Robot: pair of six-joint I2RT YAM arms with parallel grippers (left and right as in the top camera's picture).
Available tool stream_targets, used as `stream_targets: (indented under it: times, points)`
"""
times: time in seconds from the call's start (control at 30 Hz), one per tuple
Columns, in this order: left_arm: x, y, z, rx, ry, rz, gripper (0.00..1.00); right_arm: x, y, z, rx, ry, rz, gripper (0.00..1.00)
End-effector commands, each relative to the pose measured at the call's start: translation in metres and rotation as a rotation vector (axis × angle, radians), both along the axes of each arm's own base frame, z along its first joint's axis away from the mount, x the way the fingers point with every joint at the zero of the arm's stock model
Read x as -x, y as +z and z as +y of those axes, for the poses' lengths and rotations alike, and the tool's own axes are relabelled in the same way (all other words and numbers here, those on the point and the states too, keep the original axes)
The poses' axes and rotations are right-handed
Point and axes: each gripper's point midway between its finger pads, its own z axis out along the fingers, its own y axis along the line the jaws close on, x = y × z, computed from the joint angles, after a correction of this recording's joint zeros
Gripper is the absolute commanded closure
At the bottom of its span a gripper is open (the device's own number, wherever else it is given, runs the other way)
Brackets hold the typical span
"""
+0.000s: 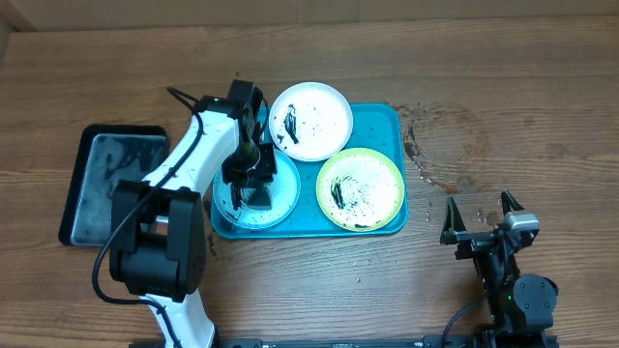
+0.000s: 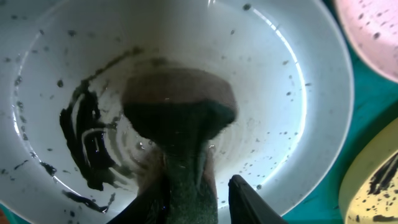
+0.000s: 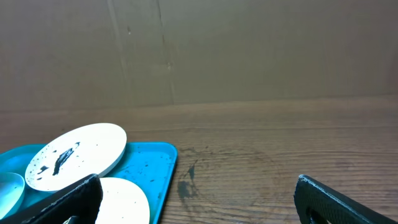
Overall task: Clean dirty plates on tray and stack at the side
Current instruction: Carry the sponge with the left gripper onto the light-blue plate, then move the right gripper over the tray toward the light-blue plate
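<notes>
Your left gripper (image 1: pixel 253 182) is opening around a dark sponge (image 1: pixel 261 197) over the light blue plate (image 1: pixel 285 191), at the left end of the smooth turquoise tray (image 1: pixel 383 122). From the left wrist, the rough rounded sponge presses on the glossy plate beside black smears (image 2: pixel 84 134). From the right wrist, your right gripper (image 3: pixel 199 194) gapes wide, empty, above the wood-grain table (image 3: pixel 261 155).

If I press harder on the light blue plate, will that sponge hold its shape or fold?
Likely folds: the sponge bulges wide where the left gripper presses it onto the light blue plate. Water glistens around it, so it probably glides rather than grips. The plate itself may skid on the glossy tray.
</notes>
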Motion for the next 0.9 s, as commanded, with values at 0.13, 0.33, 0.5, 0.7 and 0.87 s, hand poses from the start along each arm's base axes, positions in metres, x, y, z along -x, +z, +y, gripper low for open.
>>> stream_targets:
  times: [0.13, 0.33, 0.5, 0.7, 0.87]
  points:
    - [-0.014, 0.016, 0.000, -0.002, 0.022, -0.039, 0.71, 0.000, -0.001, -0.003, 0.001, -0.017, -0.007, 0.00]
    - [-0.062, 0.099, 0.024, 0.017, 0.099, -0.178, 0.70, 0.000, -0.001, -0.003, 0.001, -0.017, -0.007, 0.00]
    - [-0.073, 0.155, 0.057, 0.013, 0.131, -0.255, 0.49, 0.000, -0.001, -0.003, 0.001, -0.017, -0.007, 0.00]
    - [-0.072, 0.155, 0.074, 0.007, 0.172, -0.241, 0.02, 0.000, -0.001, -0.003, 0.001, -0.017, -0.007, 0.00]
    - [-0.071, 0.155, 0.073, 0.009, 0.169, -0.241, 0.00, 0.000, -0.001, -0.003, 0.001, -0.017, -0.007, 0.00]
